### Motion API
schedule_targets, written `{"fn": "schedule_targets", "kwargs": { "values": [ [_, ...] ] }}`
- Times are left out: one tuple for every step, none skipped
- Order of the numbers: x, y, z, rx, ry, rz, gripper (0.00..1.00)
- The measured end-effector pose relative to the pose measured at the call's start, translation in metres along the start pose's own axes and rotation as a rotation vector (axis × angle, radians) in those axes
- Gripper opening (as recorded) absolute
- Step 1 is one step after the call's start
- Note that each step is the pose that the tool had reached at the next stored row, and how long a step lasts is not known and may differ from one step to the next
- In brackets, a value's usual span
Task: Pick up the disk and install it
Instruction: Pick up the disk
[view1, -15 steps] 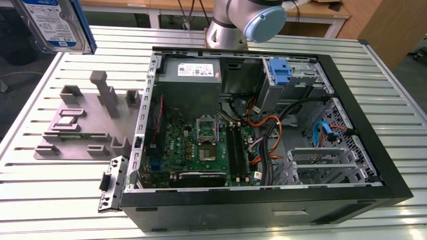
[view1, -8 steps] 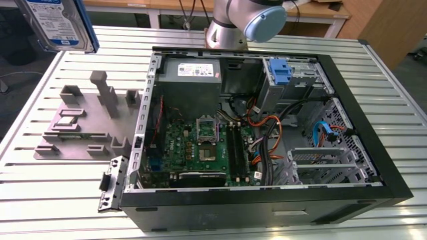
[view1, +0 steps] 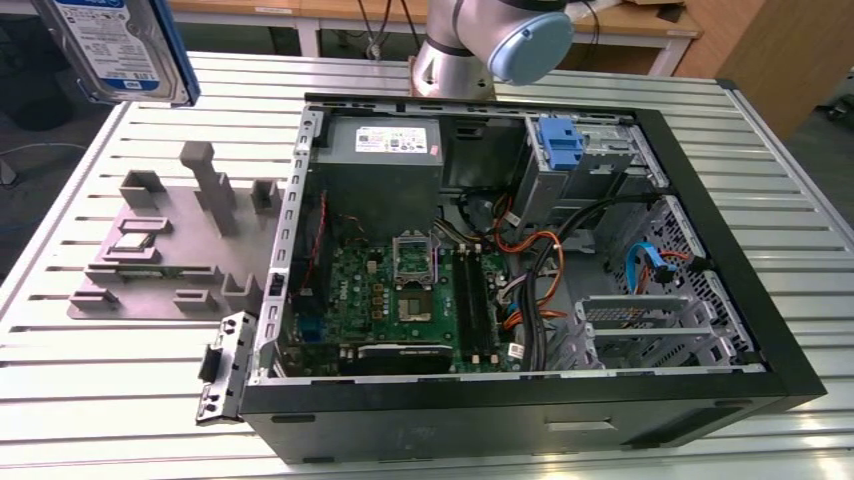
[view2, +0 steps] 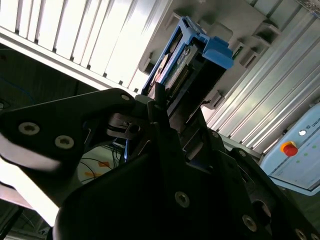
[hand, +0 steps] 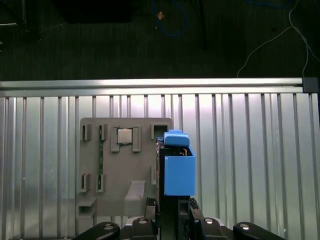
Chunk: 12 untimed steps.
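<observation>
Silver-grey and flat, the disk (view1: 120, 50) hangs in the air at the top of the exterior view's left, above the slatted metal table (view1: 80, 370) and well apart from the open case (view1: 747, 300). Its broad face carries a blue-and-white label (view1: 107, 30), and blue plastic rails (view1: 187, 70) frame its edges.

In the first wrist view the disk (hand: 178, 172) is seen edge-on, with a blue rail wall turned to the camera and a blue tab at its far end. Beneath it lie the table (hand: 250, 150) and a grey fixture (hand: 125, 170) with a small square chip (hand: 125, 136) seated in one pocket. The gripper (hand: 172, 207) is clenched on the disk's near end, a dark finger on each flat side. The second wrist view shows the same grasp at a slant, with the gripper (view2: 175, 107) clamped on the disk (view2: 192, 55).

The disk's upper end runs out of the exterior view's top edge. In both wrist views the gripper body covers the disk's near end, and only a thin slice of metal shows between the rails. The label's print is too small to tell. The arm (view1: 461, 60) rises behind the case and is cut off above its elbow. A blue bracket (view1: 563, 145) sits in the case's far bay, in full view.
</observation>
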<state>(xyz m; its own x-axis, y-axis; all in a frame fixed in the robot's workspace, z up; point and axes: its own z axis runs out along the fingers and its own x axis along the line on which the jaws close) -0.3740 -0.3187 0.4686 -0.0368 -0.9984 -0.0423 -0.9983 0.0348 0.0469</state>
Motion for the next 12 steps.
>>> {"fn": "schedule_targets", "kwargs": {
  "values": [
    [-0.0001,-0.0013,-0.0001,-0.0001,0.0,0.0,0.35],
    [-0.0001,-0.0026,-0.0002,-0.0001,0.0,0.0,0.35],
    [-0.0002,-0.0043,-0.0002,0.0,0.0,0.0,0.35],
    [-0.0003,-0.006,-0.0003,-0.0001,0.0001,0.0,0.35],
    [-0.0003,-0.0075,-0.0003,0.0,0.0,0.0,0.35],
    [-0.0004,-0.0088,-0.0004,0.0001,0.0,0.0,0.35],
    [-0.0004,-0.0099,-0.0004,0.0001,0.0,0.0,0.35],
    [-0.0004,-0.0109,-0.0005,0.0,0.0,0.0,0.35],
    [-0.0005,-0.0118,-0.0005,0.0,0.0,0.0,0.35],
    [-0.0005,-0.0125,-0.0005,0.0,0.0,0.0,0.35],
    [-0.0005,-0.013,-0.0006,0.0,0.0,0.0,0.35],
    [-0.0006,-0.0136,-0.0006,0.0,0.0,0.0,0.35]
  ]
}}
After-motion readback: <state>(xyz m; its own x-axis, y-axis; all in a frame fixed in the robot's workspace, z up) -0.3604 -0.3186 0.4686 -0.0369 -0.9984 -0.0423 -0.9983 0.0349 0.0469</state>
